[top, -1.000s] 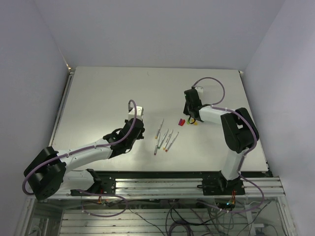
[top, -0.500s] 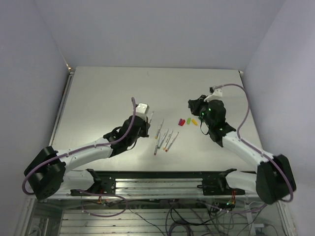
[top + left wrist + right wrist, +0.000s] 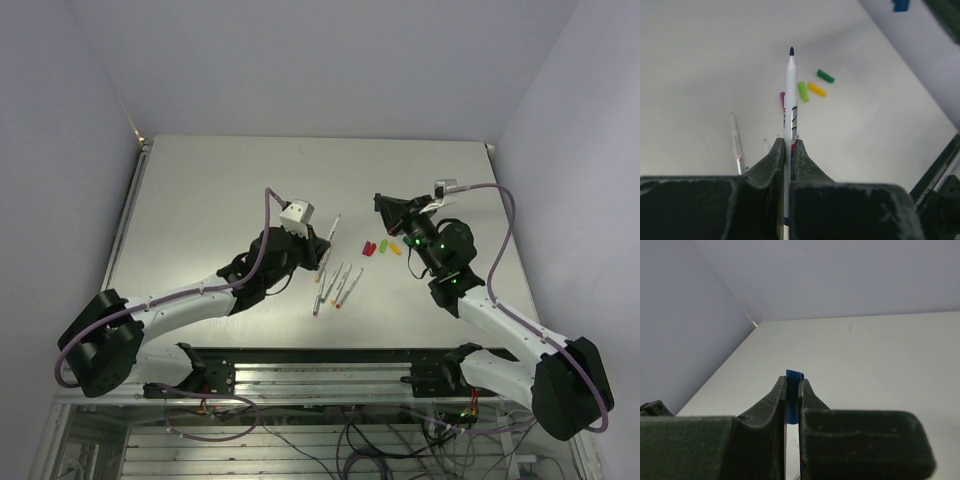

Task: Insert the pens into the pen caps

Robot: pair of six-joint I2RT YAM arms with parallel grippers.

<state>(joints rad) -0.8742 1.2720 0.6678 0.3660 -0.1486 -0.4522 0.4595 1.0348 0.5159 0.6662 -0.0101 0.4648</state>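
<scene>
My left gripper [image 3: 788, 142] is shut on a white pen [image 3: 790, 95] that points up and away, dark tip [image 3: 791, 51] bare. In the top view this gripper [image 3: 322, 254] hovers just left of several pens [image 3: 335, 285] lying on the table. My right gripper [image 3: 792, 382] is shut on a blue pen cap [image 3: 794, 377], raised above the table at the right [image 3: 381, 203]. Loose caps lie between the arms: magenta-red [image 3: 782, 97], light green [image 3: 803, 91], yellow [image 3: 816, 89] and green [image 3: 825, 76].
The white table [image 3: 220, 190] has a metal rail [image 3: 130, 230] along its left edge and a framed front edge [image 3: 350, 352] by the arm bases. Grey walls stand close at the back and on both sides.
My left gripper has risen and moved right with the pen, which now tilts up toward the right gripper. The right arm has swung round and lifted the blue cap high above the table.
</scene>
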